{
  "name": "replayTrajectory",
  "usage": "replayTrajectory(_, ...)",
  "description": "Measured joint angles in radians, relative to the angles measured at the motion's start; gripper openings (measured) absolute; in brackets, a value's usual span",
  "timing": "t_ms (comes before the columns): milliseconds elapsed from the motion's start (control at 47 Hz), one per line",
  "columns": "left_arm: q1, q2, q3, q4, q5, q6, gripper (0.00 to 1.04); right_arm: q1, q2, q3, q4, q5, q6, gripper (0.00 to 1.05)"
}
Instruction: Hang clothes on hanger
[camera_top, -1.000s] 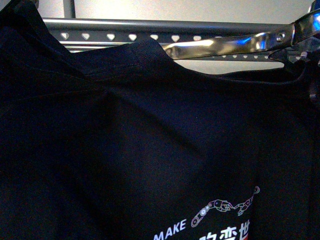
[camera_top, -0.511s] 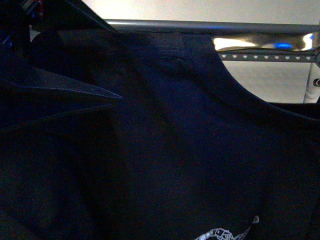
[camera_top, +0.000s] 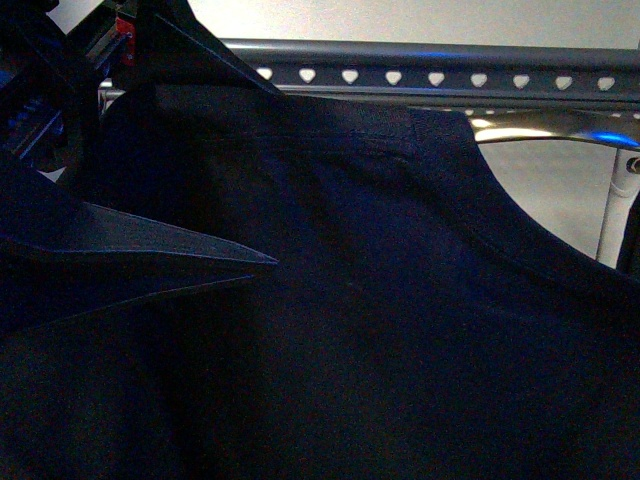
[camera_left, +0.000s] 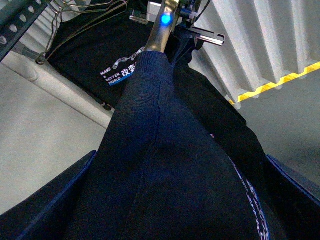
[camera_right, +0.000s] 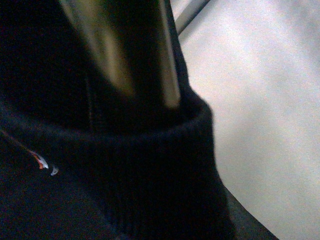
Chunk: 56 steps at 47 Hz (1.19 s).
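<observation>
Against the far rail of the hanger (camera_top: 450, 78), the clothes (camera_top: 400, 300) fill the near view, collar just below the heart holes; the left gripper (camera_left: 181, 155) reaches up at the left, jaws wide, cloth bunched between them; a shiny metal bar (camera_top: 545, 125) enters the collar at right; the right gripper's grip I cannot tell.

rail (camera_top: 430, 77): left stretch hidden behind left gripper
T-shirt: cropped left, bottom, right
chest print (camera_left: 121, 73): partly hidden by fabric
</observation>
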<state>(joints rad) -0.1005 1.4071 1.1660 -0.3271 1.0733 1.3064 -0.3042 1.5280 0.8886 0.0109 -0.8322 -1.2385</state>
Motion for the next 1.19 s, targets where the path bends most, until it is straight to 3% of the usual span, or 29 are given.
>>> replayTrajectory(447,0.010,-0.002,0.002,0.001,-0.016,0.002,0.98,0.098,-0.040,0.316,-0.235,0.222,-0.064,0.11)
replayTrajectory(702,0.015,-0.008,0.003,0.001,-0.017,0.004,0.98,0.107,-0.085,0.384,-0.350,0.296,-0.264,0.10)
replayTrajectory(936,0.016,-0.008,0.003,0.001,-0.019,0.005,0.98,0.127,-0.135,0.330,-0.289,0.312,-0.373,0.09)
replayTrajectory(1191,0.026,-0.009,0.003,0.001,-0.023,0.005,0.98,0.152,-0.187,0.266,-0.074,0.306,-0.412,0.09)
